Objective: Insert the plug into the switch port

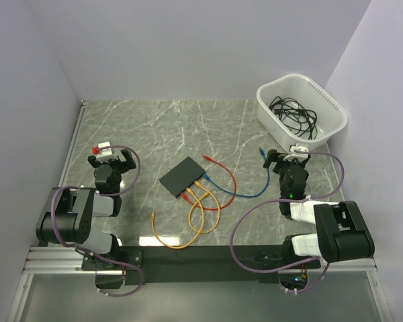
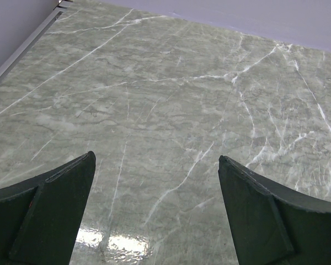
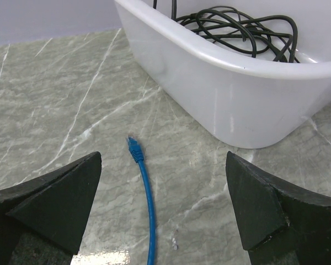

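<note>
Left arm (image 1: 74, 216) and right arm (image 1: 336, 231) are both folded low, wrists stretched forward. Each arm's 2 jaws stand spread wide apart, gripping nothing.

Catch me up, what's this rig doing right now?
Nothing is held yet. Both arms sit low over the marble table with open jaws: the left gripper is over bare table, and the right gripper faces the loose plug of the blue cable, which lies beside the white tub of black cables. The switch sits mid-table, with orange cables and a red cable running to its near edge. The plug is not yet picked up.
</note>
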`<action>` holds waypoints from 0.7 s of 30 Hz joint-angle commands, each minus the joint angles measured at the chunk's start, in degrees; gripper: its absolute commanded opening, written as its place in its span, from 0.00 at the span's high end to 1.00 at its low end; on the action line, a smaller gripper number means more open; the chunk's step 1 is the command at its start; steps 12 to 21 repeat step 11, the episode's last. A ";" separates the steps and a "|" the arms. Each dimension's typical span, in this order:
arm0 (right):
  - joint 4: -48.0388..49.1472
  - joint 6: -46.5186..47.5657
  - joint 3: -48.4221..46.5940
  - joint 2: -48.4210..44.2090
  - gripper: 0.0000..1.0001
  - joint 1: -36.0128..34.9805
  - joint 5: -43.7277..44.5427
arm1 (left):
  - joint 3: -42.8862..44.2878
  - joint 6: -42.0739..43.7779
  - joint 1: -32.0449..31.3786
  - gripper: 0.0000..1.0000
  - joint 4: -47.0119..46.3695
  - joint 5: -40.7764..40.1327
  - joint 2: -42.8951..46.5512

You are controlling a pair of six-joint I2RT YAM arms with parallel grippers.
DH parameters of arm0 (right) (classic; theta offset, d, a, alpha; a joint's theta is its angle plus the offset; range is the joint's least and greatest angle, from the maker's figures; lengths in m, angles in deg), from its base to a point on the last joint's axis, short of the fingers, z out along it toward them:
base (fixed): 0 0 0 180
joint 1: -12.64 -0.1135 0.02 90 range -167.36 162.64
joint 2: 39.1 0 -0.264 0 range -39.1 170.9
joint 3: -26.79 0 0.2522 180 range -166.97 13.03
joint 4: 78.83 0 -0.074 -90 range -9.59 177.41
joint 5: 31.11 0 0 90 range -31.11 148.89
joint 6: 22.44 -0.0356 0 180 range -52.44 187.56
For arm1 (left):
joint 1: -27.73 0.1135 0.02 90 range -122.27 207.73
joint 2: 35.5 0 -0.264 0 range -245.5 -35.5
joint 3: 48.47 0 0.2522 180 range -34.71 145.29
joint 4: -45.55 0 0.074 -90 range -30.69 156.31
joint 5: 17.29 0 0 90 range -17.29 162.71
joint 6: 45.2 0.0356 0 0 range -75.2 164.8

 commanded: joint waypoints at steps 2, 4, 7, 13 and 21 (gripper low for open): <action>2.84 -0.01 -0.36 -0.54 0.00 0.20 -0.35 | 1.24 0.55 0.23 0.01 -1.78 0.69 0.53; 2.75 0.08 -0.45 -0.54 0.00 0.20 -0.35 | 1.24 0.64 0.23 0.01 -1.87 0.69 0.53; 2.31 0.08 -0.71 -0.45 0.00 0.29 -0.53 | 1.24 0.64 0.14 0.01 -1.78 0.69 0.62; 2.75 -0.01 -0.45 -0.53 0.00 0.29 -0.52 | 1.24 0.55 0.23 0.01 -1.87 0.69 0.53; 2.75 -0.01 -0.45 -0.53 0.00 0.29 -0.52 | 1.24 0.55 0.23 0.01 -1.87 0.69 0.53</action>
